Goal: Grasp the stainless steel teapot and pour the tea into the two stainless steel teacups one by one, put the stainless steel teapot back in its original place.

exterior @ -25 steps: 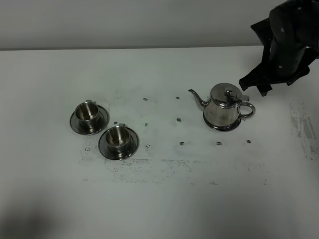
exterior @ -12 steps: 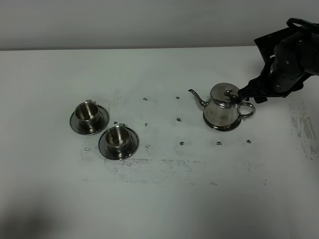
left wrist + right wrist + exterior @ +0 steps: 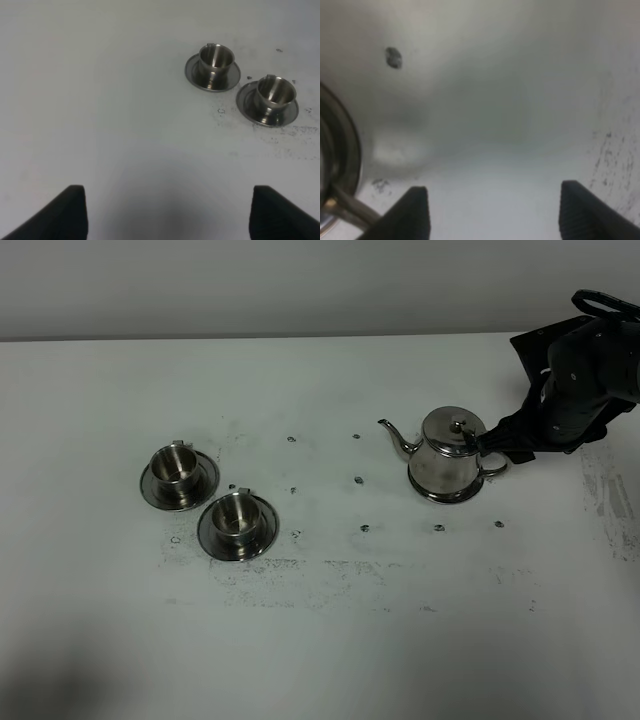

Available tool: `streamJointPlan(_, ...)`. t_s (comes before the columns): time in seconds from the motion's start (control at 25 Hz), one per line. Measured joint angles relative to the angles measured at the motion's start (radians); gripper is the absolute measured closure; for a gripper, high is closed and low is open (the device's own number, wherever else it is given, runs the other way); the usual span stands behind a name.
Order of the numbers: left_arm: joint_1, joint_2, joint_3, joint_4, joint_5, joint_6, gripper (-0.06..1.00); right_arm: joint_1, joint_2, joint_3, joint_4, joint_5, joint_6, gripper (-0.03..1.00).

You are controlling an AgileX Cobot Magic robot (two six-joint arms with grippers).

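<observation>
While the right end effector gapes, teapot sits beside it.

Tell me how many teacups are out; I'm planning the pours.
2: the far teacup on the left; the near teacup beside it, toward the teapot. None seems hidden.

We find open desk between the teapot and the two teacups; these stand just beside each other.
</observation>
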Motion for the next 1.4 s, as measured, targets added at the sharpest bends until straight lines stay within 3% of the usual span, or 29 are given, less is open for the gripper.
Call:
streamJointPlan(0.72, 0.0, 0.0, 0.0, 0.0, 0.0, 0.0, 0.3, 0.037, 0.0, 0.0, 0.107, 0.109, -0.002, 0.44)
streamJointPlan(1.4, 0.0, 0.0, 0.0, 0.0, 0.0, 0.0, 0.3, 0.037, -0.064, 0.04, 0.087, 0.221, -0.002, 0.44)
